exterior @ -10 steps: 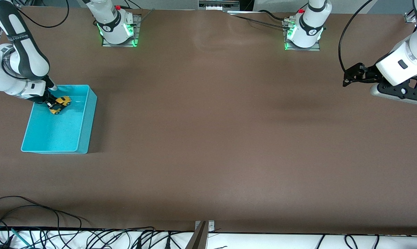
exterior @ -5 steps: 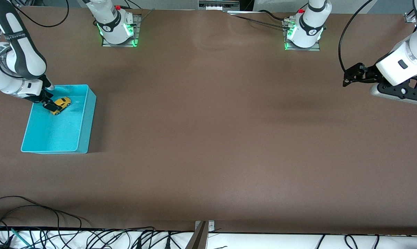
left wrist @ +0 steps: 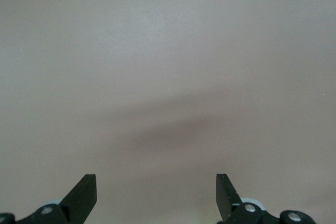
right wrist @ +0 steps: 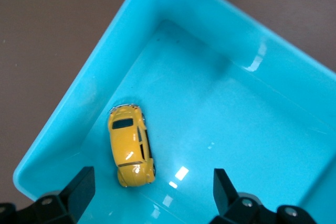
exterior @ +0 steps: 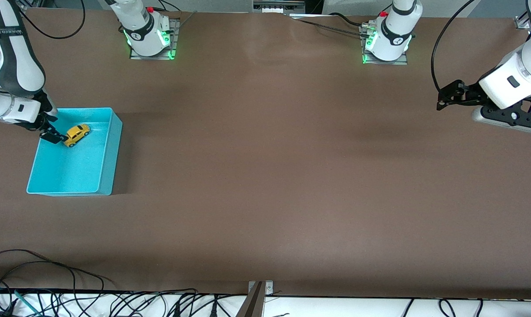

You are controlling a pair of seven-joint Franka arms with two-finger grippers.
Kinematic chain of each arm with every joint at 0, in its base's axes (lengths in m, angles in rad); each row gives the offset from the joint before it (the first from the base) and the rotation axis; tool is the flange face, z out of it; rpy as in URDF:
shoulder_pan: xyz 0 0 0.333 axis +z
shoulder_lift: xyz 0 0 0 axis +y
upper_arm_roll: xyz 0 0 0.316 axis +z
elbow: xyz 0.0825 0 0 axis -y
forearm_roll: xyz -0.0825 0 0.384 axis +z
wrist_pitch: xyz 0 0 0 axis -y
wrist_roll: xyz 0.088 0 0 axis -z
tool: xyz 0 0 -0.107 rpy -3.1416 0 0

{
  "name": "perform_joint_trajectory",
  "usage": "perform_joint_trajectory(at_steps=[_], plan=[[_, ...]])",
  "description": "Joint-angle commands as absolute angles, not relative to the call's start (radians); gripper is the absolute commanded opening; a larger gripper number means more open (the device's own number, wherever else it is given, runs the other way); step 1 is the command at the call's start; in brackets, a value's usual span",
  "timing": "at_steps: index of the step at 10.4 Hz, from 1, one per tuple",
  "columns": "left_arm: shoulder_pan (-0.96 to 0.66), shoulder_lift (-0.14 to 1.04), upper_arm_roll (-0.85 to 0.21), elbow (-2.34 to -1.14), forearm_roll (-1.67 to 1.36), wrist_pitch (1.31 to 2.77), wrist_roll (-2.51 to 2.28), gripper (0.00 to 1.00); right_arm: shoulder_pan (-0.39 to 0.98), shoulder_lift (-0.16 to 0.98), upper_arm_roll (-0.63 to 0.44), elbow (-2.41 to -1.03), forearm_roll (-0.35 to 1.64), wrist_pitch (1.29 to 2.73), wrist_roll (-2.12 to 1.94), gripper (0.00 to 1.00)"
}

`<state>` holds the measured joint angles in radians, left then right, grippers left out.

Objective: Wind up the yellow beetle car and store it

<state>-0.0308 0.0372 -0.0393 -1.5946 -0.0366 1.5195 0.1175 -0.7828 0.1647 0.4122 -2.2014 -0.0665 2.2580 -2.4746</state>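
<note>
The yellow beetle car is sitting on its wheels on the floor of the turquoise bin, in the part of the bin farther from the front camera and close to the wall that faces the right arm's end of the table. In the right wrist view the car is lying free near one inner corner of the bin, with no finger touching it and its dark windows showing on top. The right gripper is hovering over the rim of the bin at the right arm's end, just beside the car but apart from it; its fingers are standing spread wide, with nothing between them. The bin itself is resting on the brown table at the right arm's end, its long side running toward the front camera. The left arm is waiting at its own end of the table, well apart from the bin, and the left gripper is hanging in the air over bare tabletop. Its fingers are also standing wide apart and gripping nothing, with only the plain table surface and a soft shadow showing below them. Loose black cables are trailing along the table edge nearest the front camera.
</note>
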Motion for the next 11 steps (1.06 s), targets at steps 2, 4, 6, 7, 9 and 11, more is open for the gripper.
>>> perform_joint_trajectory(at_steps=[2, 4, 6, 7, 9, 11], plan=[[-0.031, 0.051, -0.034, -1.563, -0.066, 1.506, 0.106, 1.00, -0.660, 0.029, 0.423, -2.114, 0.010, 2.052, -2.153, 1.00], [-0.032, 0.051, -0.034, -1.563, -0.066, 1.506, 0.106, 1.00, -0.582, -0.027, 0.420, -2.034, 0.021, 1.918, -1.920, 1.00], [-0.031, 0.051, -0.034, -1.563, -0.066, 1.506, 0.106, 1.00, -0.488, -0.032, 0.385, -1.921, 0.021, 1.794, -1.696, 1.00], [-0.031, 0.051, -0.034, -1.563, -0.066, 1.506, 0.106, 1.00, -0.448, -0.034, 0.370, -1.892, 0.023, 1.778, -1.601, 1.00], [-0.031, 0.051, -0.034, -1.563, -0.066, 1.506, 0.106, 1.00, -0.362, -0.041, 0.341, -1.841, 0.021, 1.747, -1.325, 1.00], [-0.031, 0.049, -0.034, -1.563, -0.066, 1.506, 0.106, 1.00, -0.303, -0.073, 0.341, -1.824, 0.021, 1.727, -0.982, 1.00]])
